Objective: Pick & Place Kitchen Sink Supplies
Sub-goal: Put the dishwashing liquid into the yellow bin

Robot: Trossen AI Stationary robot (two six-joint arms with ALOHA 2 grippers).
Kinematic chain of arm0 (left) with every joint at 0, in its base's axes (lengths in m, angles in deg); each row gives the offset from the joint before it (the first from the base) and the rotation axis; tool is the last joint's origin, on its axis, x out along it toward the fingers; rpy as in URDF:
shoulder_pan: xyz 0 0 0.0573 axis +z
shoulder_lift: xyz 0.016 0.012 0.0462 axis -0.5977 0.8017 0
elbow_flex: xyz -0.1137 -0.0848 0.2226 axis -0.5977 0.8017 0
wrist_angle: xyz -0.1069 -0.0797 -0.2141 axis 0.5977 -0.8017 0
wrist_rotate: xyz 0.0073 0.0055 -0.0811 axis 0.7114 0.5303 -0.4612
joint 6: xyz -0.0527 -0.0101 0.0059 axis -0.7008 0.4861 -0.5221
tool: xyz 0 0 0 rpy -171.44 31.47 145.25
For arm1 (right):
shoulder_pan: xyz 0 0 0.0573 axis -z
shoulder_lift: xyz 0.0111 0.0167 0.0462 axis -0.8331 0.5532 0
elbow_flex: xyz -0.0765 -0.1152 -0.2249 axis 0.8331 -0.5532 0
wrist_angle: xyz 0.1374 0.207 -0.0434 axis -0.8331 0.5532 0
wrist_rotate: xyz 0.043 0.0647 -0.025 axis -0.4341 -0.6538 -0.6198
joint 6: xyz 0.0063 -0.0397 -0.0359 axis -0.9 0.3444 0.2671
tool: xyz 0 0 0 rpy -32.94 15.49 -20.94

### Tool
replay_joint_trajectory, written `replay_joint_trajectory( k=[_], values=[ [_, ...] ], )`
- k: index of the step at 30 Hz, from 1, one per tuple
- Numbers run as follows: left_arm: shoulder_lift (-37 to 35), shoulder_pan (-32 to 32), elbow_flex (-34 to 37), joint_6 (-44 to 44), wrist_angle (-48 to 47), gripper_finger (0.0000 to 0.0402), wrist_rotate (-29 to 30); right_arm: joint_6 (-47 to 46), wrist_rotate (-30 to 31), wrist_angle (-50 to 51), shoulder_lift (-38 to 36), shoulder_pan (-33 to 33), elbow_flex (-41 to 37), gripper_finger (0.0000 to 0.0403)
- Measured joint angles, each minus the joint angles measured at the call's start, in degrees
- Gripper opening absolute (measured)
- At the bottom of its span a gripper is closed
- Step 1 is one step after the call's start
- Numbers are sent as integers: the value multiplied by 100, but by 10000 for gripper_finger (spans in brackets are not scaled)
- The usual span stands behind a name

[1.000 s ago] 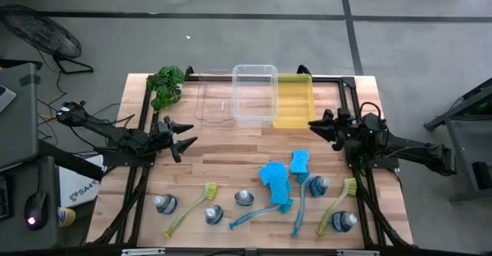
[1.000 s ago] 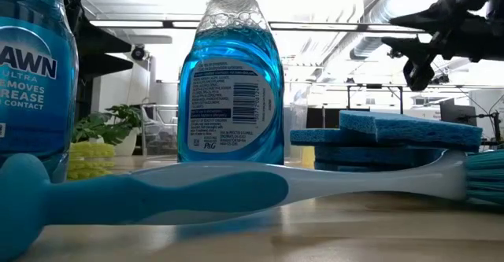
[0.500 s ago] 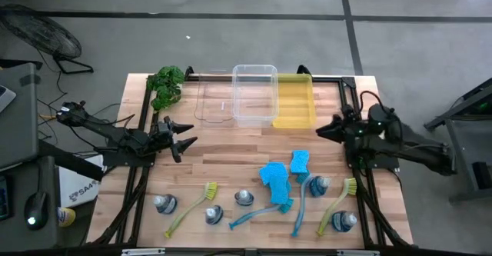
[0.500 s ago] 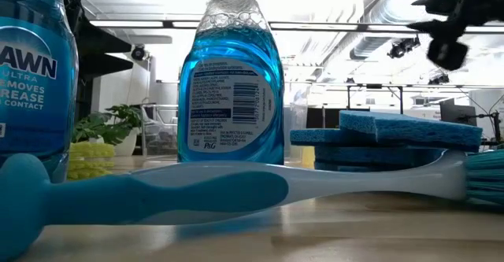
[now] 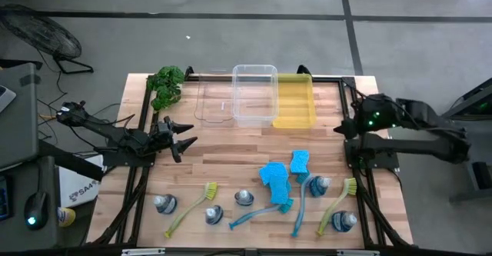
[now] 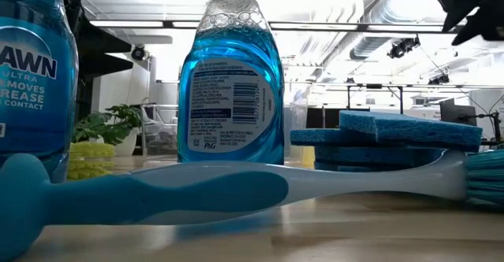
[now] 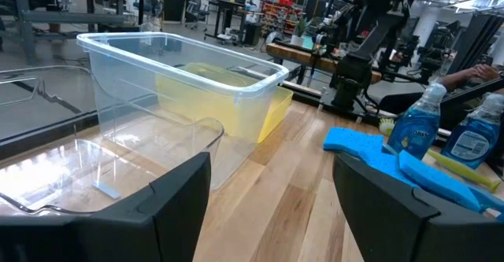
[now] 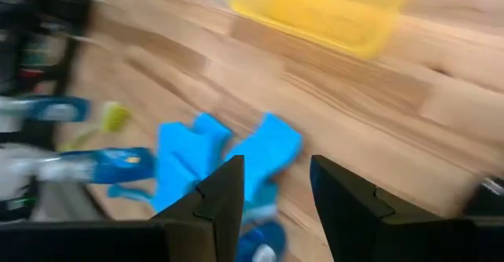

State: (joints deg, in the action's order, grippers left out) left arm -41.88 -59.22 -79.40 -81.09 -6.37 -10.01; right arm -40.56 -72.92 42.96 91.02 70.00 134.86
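Note:
Several blue sponges (image 5: 274, 175) lie in a loose pile at the table's near right. Around them lie blue brushes (image 5: 257, 212) and yellow-green brushes (image 5: 192, 207), with several upright grey-capped blue bottles (image 5: 244, 197). The low view shows a bottle (image 6: 231, 81), a blue brush handle (image 6: 197, 187) and stacked sponges (image 6: 402, 136) close up. My left gripper (image 5: 181, 137) hovers open at the table's left, touching nothing. My right gripper (image 5: 342, 129) is raised at the right edge, open (image 8: 276, 191), above and beyond the sponges (image 8: 228, 156).
A clear bin (image 5: 254, 93), a yellow bin (image 5: 294, 100) and a flat clear tray (image 5: 213, 102) stand along the far edge. The green plant (image 5: 165, 85) is at the far left. Bare wood lies between the two grippers in mid-table.
My right gripper has drawn back toward the table's right edge and risen, leaving most of the low view at its top right corner. Its arm has swung round. The left arm and all supplies have kept still.

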Motion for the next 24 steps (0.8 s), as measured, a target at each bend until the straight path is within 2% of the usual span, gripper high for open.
replay_joint_trajectory(
  k=[4,10,18,24],
  values=[
    [0,0,0,0,1,264,-1,-574,331,493,712,-598,521,140],
    [0,1,1,0,-1,264,-1,-1516,392,607,1587,-1532,941,140],
    [0,1,0,-1,1,264,0,-2989,326,407,2405,-2636,980,140],
    [0,0,0,-1,1,264,1,-3689,240,118,2932,-3289,978,140]
  ],
)
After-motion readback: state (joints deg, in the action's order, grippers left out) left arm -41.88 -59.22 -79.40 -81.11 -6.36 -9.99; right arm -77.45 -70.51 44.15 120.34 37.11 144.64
